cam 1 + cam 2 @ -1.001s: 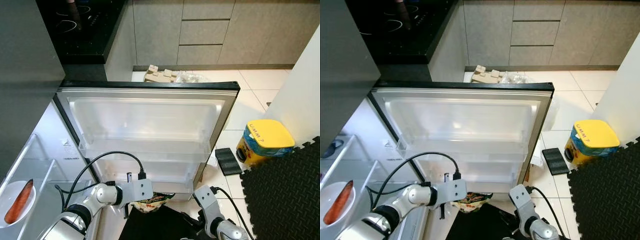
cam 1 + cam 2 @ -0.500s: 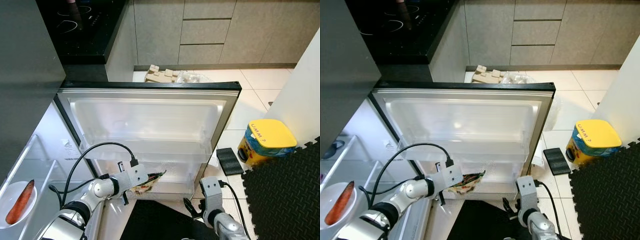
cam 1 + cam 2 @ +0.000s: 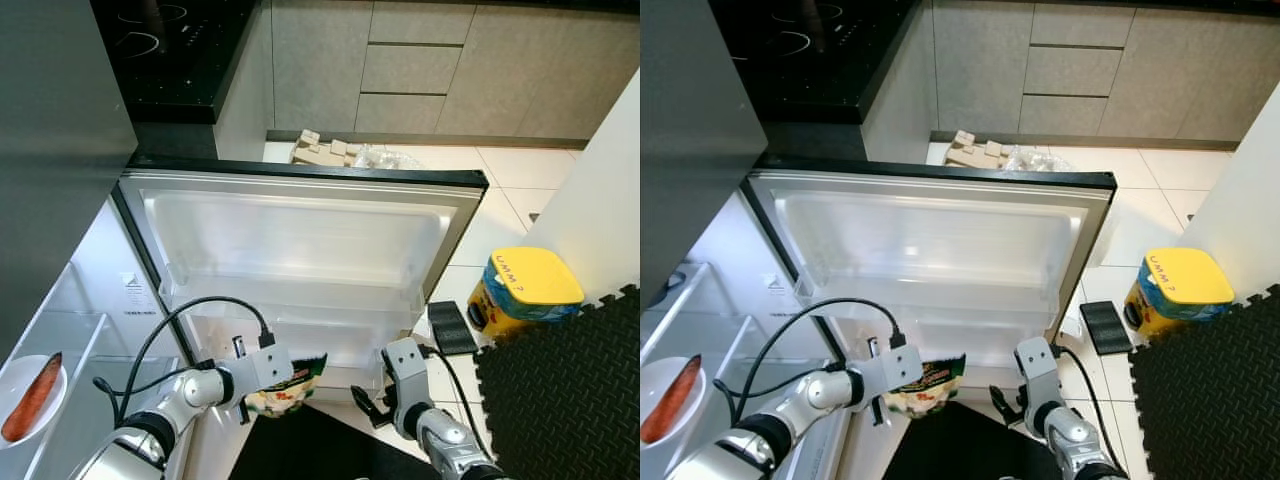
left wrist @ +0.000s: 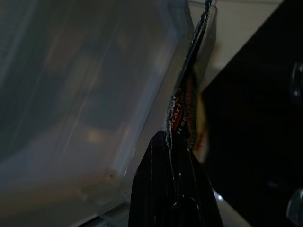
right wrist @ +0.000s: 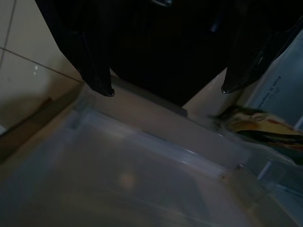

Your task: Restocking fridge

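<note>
A snack bag (image 3: 285, 385), green and yellow with red print, hangs at the lower edge of the open fridge door (image 3: 300, 250), just at the front of the lowest clear door bin (image 3: 340, 345). The left pincer (image 4: 166, 142) is clamped on the bag's crimped top edge, both black fingers pressed together on it, as the left wrist view shows; the bag stands on edge beside the bin's clear wall. The left arm reaches in from the lower left, a black cable (image 3: 200, 310) looping over it.

The right pincer (image 5: 165, 90) hovers just to the right of the bag, over the same bin, with its fingers spread apart and nothing between them; in its wrist view the bag (image 5: 260, 125) lies off to one side of the clear bin.

Inside the fridge on the left, a carrot (image 3: 30, 397) lies on a white plate (image 3: 55, 375). On the tiled floor to the right stand a yellow-lidded tub (image 3: 528, 290) and a small dark pedal-like object (image 3: 453, 327), next to a black foam mat (image 3: 570, 400). Beyond the door, some boxes (image 3: 325, 152) sit at the foot of the grey cabinets (image 3: 450, 65), and a black hob (image 3: 170, 45) shows on the surface at the upper left.
</note>
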